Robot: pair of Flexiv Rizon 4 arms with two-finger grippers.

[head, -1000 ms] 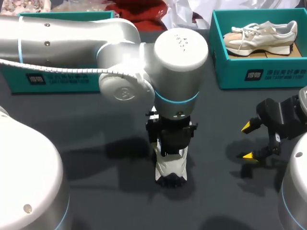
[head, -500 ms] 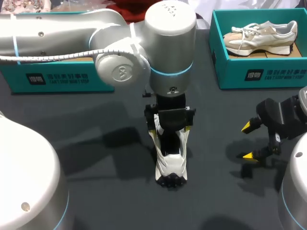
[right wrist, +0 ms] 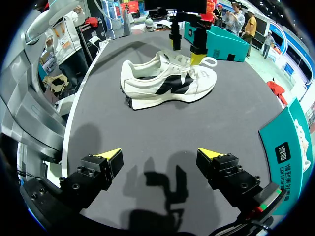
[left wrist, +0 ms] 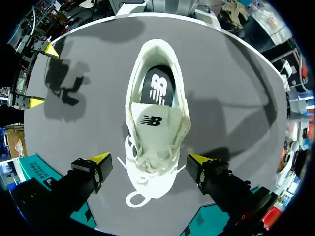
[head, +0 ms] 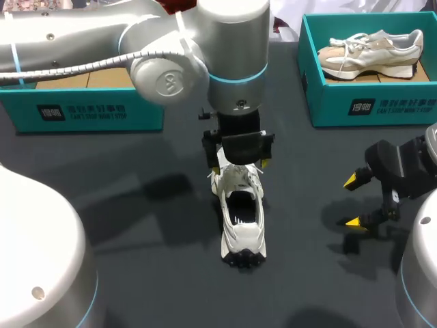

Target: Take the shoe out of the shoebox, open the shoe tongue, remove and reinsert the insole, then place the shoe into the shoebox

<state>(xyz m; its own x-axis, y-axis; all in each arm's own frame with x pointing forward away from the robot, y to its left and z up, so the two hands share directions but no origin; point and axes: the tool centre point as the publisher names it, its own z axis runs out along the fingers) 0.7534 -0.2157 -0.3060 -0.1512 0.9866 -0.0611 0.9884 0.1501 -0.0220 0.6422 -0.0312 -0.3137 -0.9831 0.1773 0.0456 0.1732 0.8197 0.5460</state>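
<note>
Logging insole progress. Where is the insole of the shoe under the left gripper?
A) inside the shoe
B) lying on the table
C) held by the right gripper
A: the dark insole shows through the opening of the shoe.

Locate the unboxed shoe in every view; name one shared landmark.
Head view: shoe mid-table, toe under the left jaws.
Left wrist view: shoe between the open left jaws.
Right wrist view: shoe side-on, ahead of the right jaws.
Landmark: left jaws' yellow tips at the laces.
</note>
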